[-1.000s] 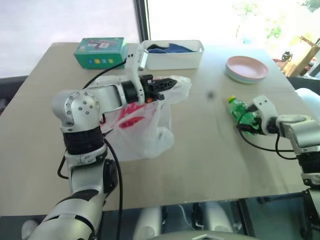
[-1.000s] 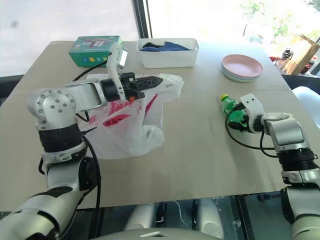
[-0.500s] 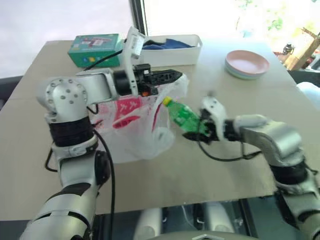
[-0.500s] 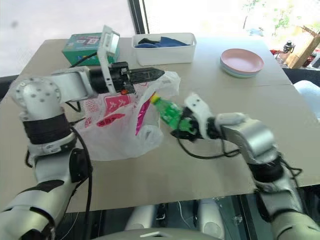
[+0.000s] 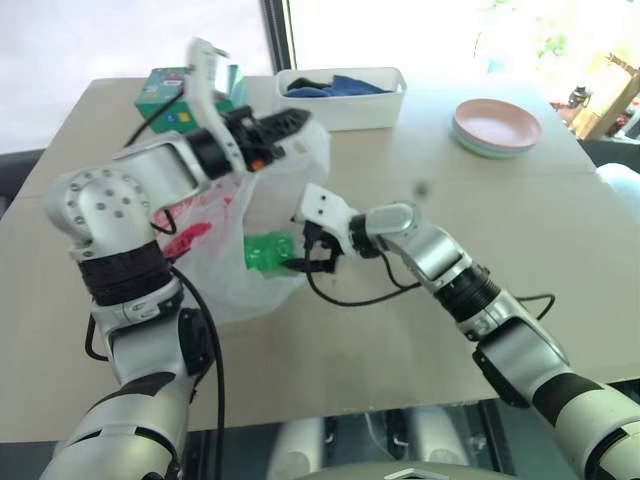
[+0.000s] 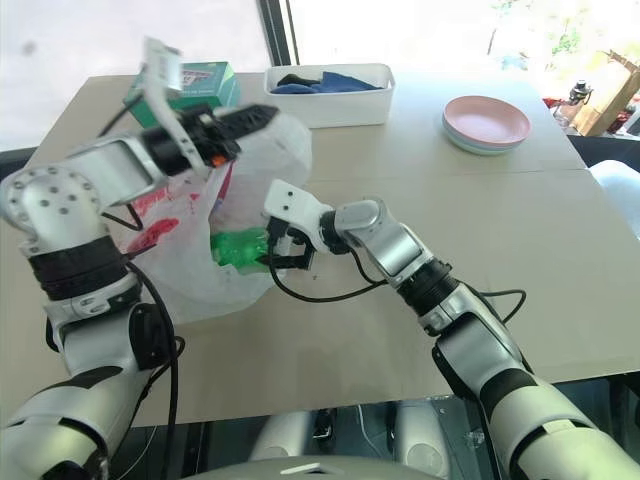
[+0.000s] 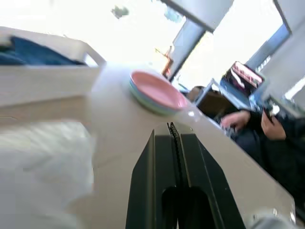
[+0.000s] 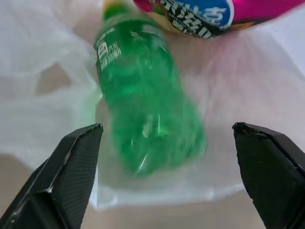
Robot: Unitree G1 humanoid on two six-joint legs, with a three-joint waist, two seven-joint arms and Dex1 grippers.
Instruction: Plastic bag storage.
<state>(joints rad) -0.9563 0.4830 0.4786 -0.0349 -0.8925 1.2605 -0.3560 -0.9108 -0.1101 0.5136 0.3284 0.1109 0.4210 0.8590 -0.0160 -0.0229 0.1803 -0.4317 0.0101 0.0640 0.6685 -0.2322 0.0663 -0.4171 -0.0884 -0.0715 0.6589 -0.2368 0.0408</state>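
Both grippers work at the plastic bag (image 5: 262, 215), which sits on the left half of the table (image 5: 420, 330). Left gripper (image 5: 292, 120), raised above the table, has its fingers pressed together on the bag's upper edge, holding that edge up so the mouth faces right. Right gripper (image 5: 300, 255) reaches in from the right, pointing left at the mouth of the bag, its two black fingers (image 8: 62, 176) spread wide and touching nothing. Just beyond them a green bottle (image 8: 143, 105) lies inside the bag, seen through the thin white film in the head views, free of the fingers. Beside the bottle's cap end, also inside the bag, lies a glossy magenta snack packet (image 8: 205, 14). Red printed marks show on the bag's left side.

Farther out, a green box (image 6: 205, 80) stands at the far left of the table, partly behind the left arm. A white bin (image 5: 345, 100) with blue cloth (image 5: 335, 87) in it sits far centre, and a stack of pink plates (image 5: 497, 127) lies far right.
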